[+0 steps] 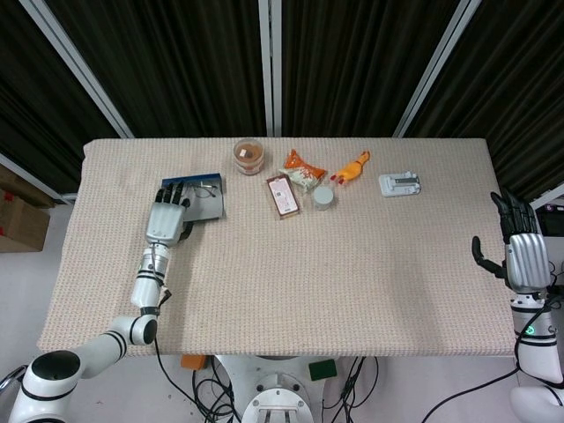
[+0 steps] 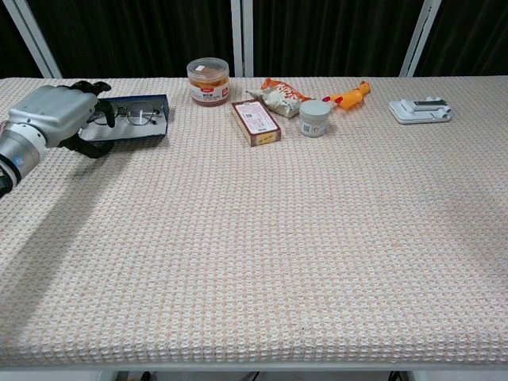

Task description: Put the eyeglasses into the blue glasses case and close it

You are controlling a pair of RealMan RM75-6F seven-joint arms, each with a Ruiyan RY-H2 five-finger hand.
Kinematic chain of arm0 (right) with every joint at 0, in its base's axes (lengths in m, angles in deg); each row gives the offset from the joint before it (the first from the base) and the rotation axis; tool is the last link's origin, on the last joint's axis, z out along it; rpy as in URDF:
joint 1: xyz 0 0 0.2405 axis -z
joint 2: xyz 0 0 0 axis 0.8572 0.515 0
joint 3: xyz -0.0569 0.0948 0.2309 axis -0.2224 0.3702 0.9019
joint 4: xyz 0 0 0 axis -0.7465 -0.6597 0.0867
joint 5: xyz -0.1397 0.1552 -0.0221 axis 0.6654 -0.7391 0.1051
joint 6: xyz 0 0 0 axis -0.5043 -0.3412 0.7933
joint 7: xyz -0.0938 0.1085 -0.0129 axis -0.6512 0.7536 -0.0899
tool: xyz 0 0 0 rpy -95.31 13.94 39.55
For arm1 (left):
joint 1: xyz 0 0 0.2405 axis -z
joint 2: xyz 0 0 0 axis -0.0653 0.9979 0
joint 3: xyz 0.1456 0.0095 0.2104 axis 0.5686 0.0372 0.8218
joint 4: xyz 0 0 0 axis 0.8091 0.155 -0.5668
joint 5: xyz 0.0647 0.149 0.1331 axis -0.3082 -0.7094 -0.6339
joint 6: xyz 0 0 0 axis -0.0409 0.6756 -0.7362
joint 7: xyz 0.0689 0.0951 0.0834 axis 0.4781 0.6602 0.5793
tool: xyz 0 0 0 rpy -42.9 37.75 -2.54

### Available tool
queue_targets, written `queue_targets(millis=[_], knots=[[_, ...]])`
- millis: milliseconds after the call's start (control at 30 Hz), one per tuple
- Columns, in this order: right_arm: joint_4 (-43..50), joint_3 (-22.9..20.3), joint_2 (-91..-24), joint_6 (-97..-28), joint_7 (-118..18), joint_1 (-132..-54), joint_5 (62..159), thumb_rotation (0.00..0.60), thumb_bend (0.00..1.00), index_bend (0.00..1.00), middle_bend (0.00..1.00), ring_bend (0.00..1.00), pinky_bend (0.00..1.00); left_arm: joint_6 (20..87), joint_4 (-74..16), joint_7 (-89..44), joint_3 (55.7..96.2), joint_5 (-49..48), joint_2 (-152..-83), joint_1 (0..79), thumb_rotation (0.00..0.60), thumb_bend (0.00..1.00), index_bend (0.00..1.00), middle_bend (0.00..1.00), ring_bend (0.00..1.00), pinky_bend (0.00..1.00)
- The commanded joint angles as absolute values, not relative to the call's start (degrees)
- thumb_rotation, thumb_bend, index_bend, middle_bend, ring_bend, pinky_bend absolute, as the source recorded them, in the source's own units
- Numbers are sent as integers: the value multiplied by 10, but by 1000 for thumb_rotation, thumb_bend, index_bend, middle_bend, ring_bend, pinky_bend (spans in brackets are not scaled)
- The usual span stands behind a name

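Note:
The blue glasses case (image 1: 210, 208) (image 2: 131, 133) lies at the table's back left with the eyeglasses (image 1: 208, 187) (image 2: 131, 117) inside it. Its grey lid is tilted up off the cloth. My left hand (image 1: 167, 218) (image 2: 54, 113) grips the lid's left end, fingers over the top and thumb underneath. My right hand (image 1: 525, 251) hangs beyond the table's right edge with its fingers spread, holding nothing. The chest view does not show the right hand.
Along the back stand a clear-lidded jar (image 1: 249, 156), a brown box (image 1: 282, 195), a snack bag (image 1: 302, 170), a small white tub (image 1: 323, 196), a rubber chicken toy (image 1: 351, 166) and a white device (image 1: 401, 184).

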State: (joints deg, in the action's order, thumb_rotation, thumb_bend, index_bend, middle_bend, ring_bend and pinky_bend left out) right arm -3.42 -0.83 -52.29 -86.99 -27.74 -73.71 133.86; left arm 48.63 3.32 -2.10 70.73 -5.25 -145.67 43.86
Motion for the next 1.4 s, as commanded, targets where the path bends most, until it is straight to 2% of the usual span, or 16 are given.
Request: queue_targets(millis=[33, 133, 233, 300, 467, 533, 600, 767, 867, 1000, 1200, 1300, 1400], knots=[[-35, -8, -523, -870, -278, -737, 1339, 600, 521, 0, 0, 0, 0, 481, 55, -25, 702, -53, -1467, 445, 485, 361, 359, 0, 0, 146], [-34, -7, -523, -871, -278, -737, 1338, 600, 520, 0, 0, 0, 0, 466, 78, -31, 698, -51, -1475, 453, 517, 361, 374, 0, 0, 146], [-33, -6, -521, -872, -279, -736, 1337, 600, 520, 0, 0, 0, 0, 454, 98, -40, 693, -50, -1483, 461, 576, 361, 404, 0, 0, 146], [-33, -6, -520, -872, -279, -735, 1335, 600, 521, 0, 0, 0, 0, 454, 109, -53, 691, -54, -1488, 464, 599, 363, 446, 0, 0, 146], [-33, -6, -520, -870, -279, -735, 1334, 600, 521, 0, 0, 0, 0, 456, 129, -86, 695, -66, -1499, 465, 600, 389, 577, 0, 0, 146], [-34, -5, -520, -870, -278, -735, 1333, 600, 521, 0, 0, 0, 0, 455, 133, -103, 695, -69, -1502, 464, 600, 439, 633, 0, 0, 146], [-34, -5, -520, -870, -278, -735, 1333, 600, 521, 0, 0, 0, 0, 465, 132, -115, 697, -75, -1502, 460, 600, 484, 665, 0, 0, 146], [-36, -4, -520, -871, -273, -735, 1333, 600, 520, 0, 0, 0, 0, 521, 91, -134, 710, -101, -1483, 434, 600, 520, 700, 0, 0, 146], [-37, -5, -519, -873, -270, -733, 1334, 600, 521, 0, 0, 0, 0, 570, 29, -125, 730, -120, -1454, 400, 600, 537, 702, 0, 0, 146], [-38, -5, -518, -876, -267, -731, 1334, 600, 521, 0, 0, 0, 0, 619, -114, -77, 771, -140, -1379, 339, 600, 559, 708, 0, 0, 146], [-39, -10, -518, -878, -266, -728, 1338, 600, 521, 0, 0, 0, 0, 636, -353, 22, 817, -132, -1242, 283, 600, 558, 709, 0, 0, 146], [-41, -12, -523, -876, -266, -728, 1339, 600, 520, 0, 0, 0, 0, 628, -434, 51, 823, -119, -1200, 275, 600, 554, 708, 0, 0, 146], [-43, -13, -526, -875, -268, -730, 1341, 600, 521, 0, 0, 0, 0, 621, -471, 67, 814, -115, -1184, 282, 600, 544, 701, 0, 0, 146]])
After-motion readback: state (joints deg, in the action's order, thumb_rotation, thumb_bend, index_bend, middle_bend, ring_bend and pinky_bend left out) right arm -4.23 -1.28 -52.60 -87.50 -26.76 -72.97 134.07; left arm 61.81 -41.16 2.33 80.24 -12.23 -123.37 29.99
